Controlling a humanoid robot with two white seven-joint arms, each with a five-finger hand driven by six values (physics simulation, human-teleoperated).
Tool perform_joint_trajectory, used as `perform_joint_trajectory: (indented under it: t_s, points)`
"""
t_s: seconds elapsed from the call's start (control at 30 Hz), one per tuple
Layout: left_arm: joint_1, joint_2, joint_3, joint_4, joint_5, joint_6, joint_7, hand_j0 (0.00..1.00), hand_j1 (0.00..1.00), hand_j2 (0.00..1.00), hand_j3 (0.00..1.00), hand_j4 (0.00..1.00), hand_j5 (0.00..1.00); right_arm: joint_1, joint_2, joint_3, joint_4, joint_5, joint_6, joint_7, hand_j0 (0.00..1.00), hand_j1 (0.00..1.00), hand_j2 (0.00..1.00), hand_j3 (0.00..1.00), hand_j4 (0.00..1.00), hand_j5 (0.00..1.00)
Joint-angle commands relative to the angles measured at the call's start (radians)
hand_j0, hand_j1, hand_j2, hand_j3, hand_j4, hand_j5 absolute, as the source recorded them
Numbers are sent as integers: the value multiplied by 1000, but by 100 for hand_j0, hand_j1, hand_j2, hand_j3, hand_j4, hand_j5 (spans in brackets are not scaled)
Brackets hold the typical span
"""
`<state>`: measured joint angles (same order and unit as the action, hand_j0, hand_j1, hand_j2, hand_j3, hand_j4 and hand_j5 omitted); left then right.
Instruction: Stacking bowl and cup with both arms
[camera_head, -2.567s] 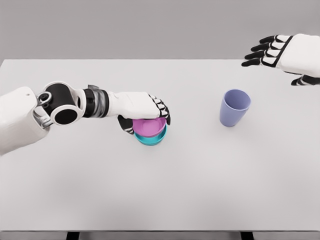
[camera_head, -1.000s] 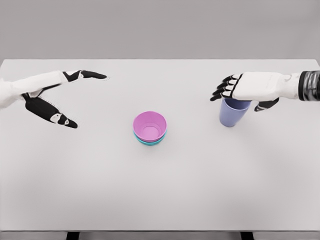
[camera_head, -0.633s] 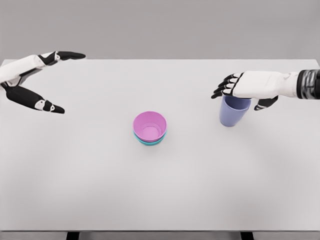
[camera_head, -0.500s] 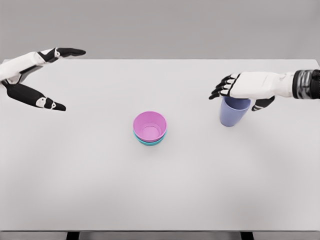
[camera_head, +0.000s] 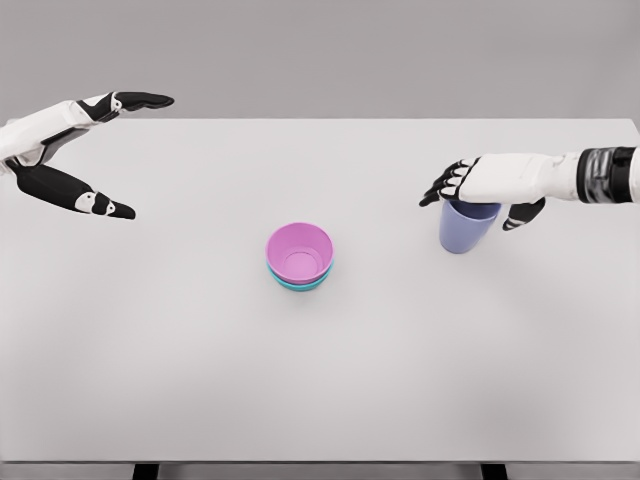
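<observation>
A pink bowl (camera_head: 300, 250) sits nested inside a teal bowl (camera_head: 300, 284) at the middle of the white table (camera_head: 320, 380). A lavender cup (camera_head: 466, 228) stands upright to the right of them. My right hand (camera_head: 481, 202) lies right over the cup's rim, with the fingers drooping past its left side and the thumb beside its right side. They straddle the cup without clamping it, and the cup rests on the table. My left hand (camera_head: 146, 156) hovers at the far left with its fingers spread wide and nothing in it.
The table's far edge (camera_head: 320, 120) runs behind both hands, with a plain grey wall beyond. The front edge (camera_head: 320, 462) lies near the bottom of the view.
My left hand has let go of the stacked bowls and pulled back to the far left. My right hand came down from the back right onto the cup and has sunk a little lower.
</observation>
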<state>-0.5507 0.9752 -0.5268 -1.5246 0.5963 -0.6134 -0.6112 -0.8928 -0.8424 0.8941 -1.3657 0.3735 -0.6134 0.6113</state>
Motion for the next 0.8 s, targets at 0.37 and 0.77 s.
perform_joint_trajectory:
  t_s: [0.37, 0.77]
  points:
    - [0, -13, 2, 1, 7, 3, 0, 100, 100, 100, 100, 100, 100, -14, 20, 25, 36, -2, 2, 0, 100, 100, 100, 100, 100, 100]
    - [0, -13, 2, 6, 7, 3, 0, 100, 100, 100, 100, 100, 100, -28, 28, 29, 36, -4, 2, 0, 67, 67, 67, 67, 67, 67]
